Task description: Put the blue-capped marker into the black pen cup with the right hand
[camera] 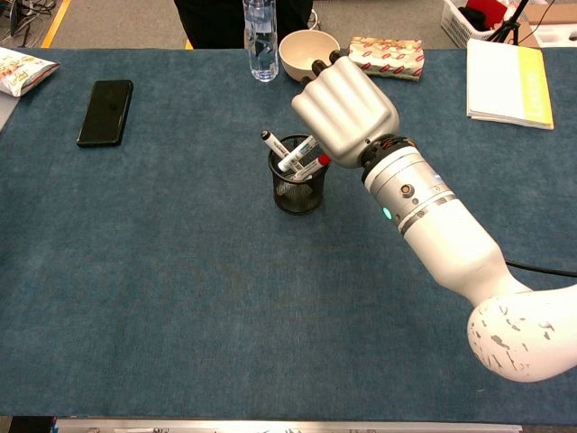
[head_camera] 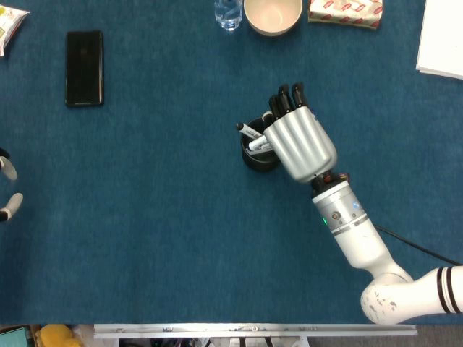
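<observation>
- Right hand (camera: 345,106) hangs back-up over the right side of the black pen cup (camera: 297,187); its fingers curl down out of sight beneath the knuckles, so whether they grip the marker cannot be told.
- Blue-capped marker (camera: 301,148): a white barrel rising from the cup mouth and slanting up to the right under the hand looks like it. Its cap end is hidden by the hand, so that is a judgement.
- Long axis runs from low-left inside the cup to high-right under the palm; the lower end appears to sit inside the rim, the upper end lies directly beneath the hand.
- Release probably needs only an opening of the fingers and a lift up and to the right, away from the cup.
- Also in the cup: a black-capped marker (camera: 271,142) leaning left and a red-capped marker (camera: 316,162) leaning right, just beside the hand.
- Left hand (head_camera: 7,188) shows only at the far left edge of the head view, well apart; its state cannot be told.
</observation>
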